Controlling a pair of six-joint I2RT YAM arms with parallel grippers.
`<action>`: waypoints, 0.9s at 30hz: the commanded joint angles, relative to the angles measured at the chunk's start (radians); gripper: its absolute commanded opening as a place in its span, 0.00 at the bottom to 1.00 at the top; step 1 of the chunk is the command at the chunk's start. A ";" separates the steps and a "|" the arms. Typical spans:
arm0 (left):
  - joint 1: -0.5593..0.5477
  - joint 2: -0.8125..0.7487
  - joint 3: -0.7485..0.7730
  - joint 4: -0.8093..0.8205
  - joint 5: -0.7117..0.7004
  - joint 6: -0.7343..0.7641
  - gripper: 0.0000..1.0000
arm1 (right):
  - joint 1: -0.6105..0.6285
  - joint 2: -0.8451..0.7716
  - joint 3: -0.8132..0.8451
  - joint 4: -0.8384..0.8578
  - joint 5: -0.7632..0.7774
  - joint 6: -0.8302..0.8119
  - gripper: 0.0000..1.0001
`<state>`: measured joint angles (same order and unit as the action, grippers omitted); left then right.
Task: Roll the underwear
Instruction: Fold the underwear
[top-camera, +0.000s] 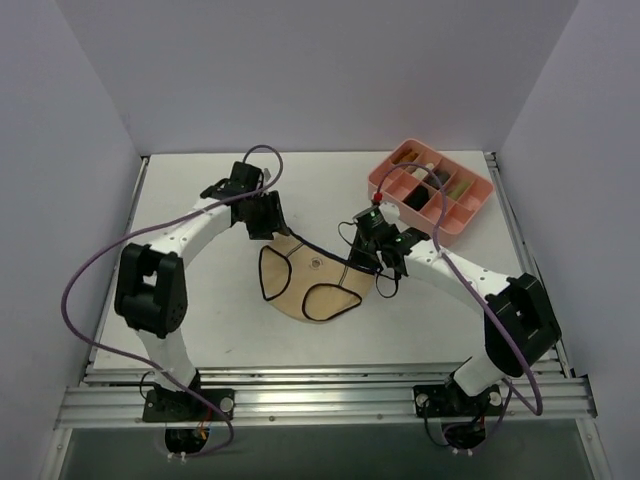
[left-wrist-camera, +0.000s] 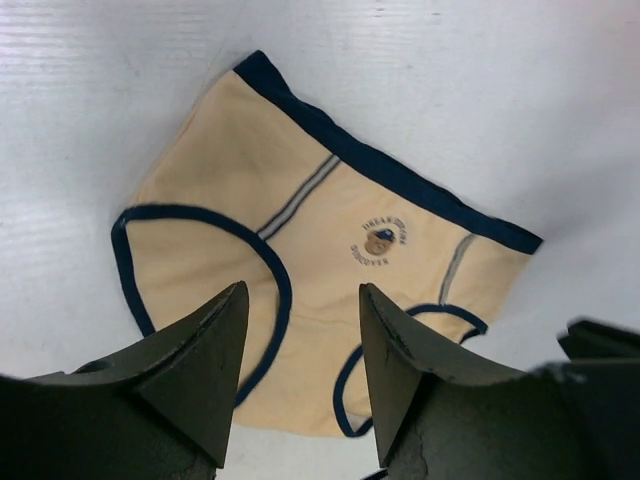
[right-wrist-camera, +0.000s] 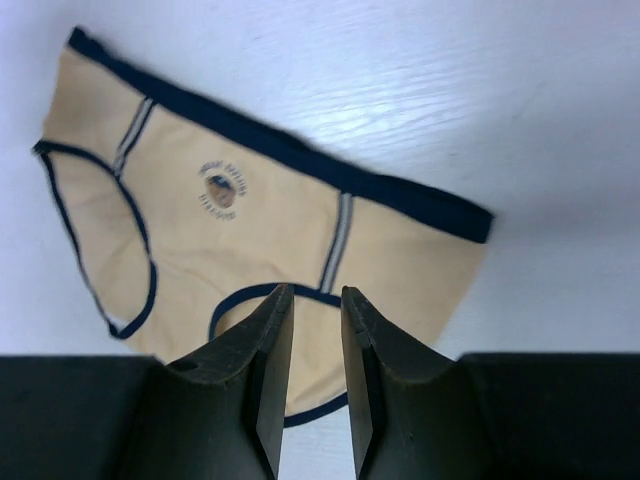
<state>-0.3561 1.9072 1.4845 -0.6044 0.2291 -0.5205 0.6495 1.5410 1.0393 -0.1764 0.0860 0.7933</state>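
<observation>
Underwear (top-camera: 310, 282): one piece, spread flat

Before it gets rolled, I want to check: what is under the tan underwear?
The underwear lies spread flat on the white table, which shows all around it. No bulge shows, but the cloth hides the patch directly beneath.

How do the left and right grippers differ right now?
The left gripper has its jaws spread wide; the right gripper shows only a narrow gap. The left sits at the left end of the underwear, the right at its right end. Both are empty, with the flat, unrolled garment below them.
</observation>
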 joint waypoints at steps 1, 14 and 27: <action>-0.023 -0.146 -0.058 0.018 -0.042 -0.026 0.57 | -0.057 0.027 -0.001 -0.091 0.057 0.027 0.23; -0.031 -0.175 -0.224 0.006 -0.048 -0.026 0.57 | -0.103 0.064 -0.140 -0.038 -0.002 0.049 0.27; 0.048 -0.077 -0.093 -0.044 -0.025 0.020 0.57 | -0.106 0.102 -0.196 0.011 -0.006 0.081 0.26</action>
<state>-0.3351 1.8210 1.3407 -0.6342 0.1913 -0.5297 0.5465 1.6325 0.8635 -0.1684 0.0700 0.8555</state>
